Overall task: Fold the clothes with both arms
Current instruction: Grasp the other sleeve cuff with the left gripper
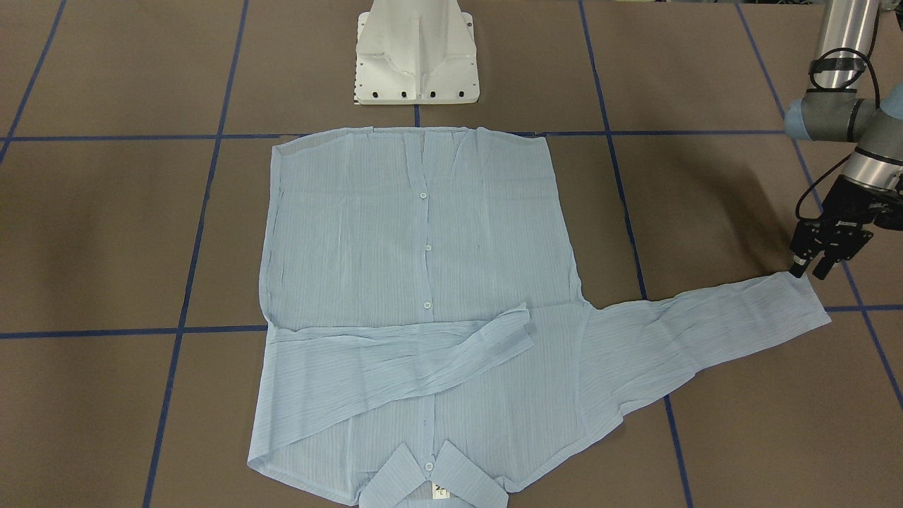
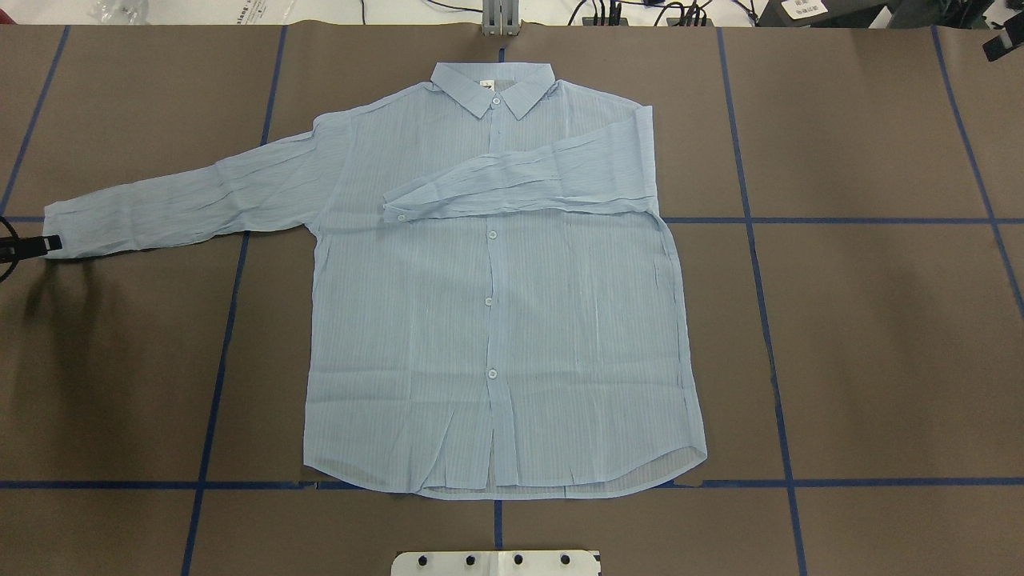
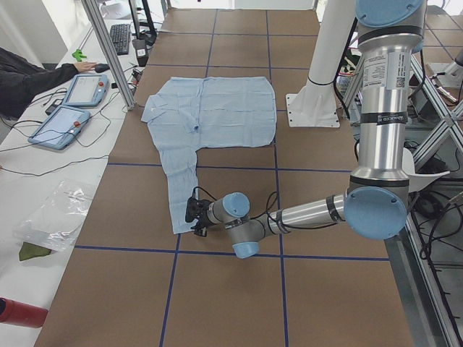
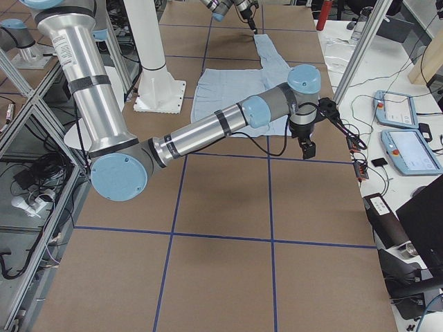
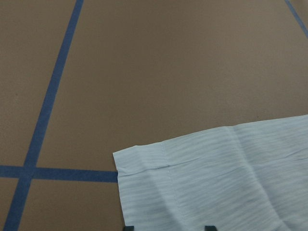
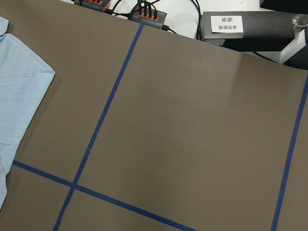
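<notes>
I have the light-blue shirt (image 2: 496, 320) lying flat, buttons up, in the middle of the counter (image 2: 880, 336), with one sleeve (image 2: 520, 188) folded across the chest. I judge the second sleeve is the step in hand. My left pincer (image 1: 809, 270) sits spread at the outstretched cuff (image 1: 801, 300), not yet pinching. Next it should close, lift and carry the cuff inward. The right pincer (image 4: 306, 145) hangs off the shirt's far side, and I cannot tell whether it is open or closed. Brown counter shows all round the sleeve.

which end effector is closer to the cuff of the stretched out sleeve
Left. The left end effector is right at the edge of the cuff; the right end effector is over the table, past the opposite side of the shirt.
</notes>
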Robot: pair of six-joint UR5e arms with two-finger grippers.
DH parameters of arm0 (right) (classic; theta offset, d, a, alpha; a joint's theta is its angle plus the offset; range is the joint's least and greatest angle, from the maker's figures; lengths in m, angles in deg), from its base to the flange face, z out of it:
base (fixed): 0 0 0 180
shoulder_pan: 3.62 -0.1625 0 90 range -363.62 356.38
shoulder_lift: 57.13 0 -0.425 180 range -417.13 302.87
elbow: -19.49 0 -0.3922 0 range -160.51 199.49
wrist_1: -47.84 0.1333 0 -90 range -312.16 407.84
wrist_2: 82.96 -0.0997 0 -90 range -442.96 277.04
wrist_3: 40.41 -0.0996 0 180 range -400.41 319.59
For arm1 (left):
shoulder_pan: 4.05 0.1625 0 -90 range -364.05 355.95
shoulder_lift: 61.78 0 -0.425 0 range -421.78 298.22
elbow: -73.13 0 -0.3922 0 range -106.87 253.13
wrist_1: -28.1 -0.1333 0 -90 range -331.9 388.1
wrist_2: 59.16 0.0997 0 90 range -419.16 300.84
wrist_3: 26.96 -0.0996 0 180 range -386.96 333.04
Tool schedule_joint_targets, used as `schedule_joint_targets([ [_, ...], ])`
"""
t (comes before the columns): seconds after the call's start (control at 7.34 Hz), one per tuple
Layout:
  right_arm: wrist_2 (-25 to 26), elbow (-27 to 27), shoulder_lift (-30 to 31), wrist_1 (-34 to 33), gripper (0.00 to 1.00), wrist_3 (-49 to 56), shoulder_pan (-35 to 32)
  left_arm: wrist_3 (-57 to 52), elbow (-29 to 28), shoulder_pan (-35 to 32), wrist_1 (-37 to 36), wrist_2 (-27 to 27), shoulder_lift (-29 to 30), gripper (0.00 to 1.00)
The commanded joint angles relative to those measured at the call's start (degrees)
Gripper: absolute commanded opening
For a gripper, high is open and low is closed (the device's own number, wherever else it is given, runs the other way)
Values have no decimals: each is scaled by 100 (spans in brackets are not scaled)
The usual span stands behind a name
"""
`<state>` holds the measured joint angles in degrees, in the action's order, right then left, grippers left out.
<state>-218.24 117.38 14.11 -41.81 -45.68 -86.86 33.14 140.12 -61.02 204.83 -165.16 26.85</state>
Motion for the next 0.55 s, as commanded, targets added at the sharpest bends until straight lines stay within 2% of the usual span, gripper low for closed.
schedule_joint_targets([
  [0.0,2,-7,12,0,100,0,0,-34,-63,54,-7,9,5,58],
  [0.41,2,2,47,0,100,0,0,-51,-90,98,2,9,-4,58],
])
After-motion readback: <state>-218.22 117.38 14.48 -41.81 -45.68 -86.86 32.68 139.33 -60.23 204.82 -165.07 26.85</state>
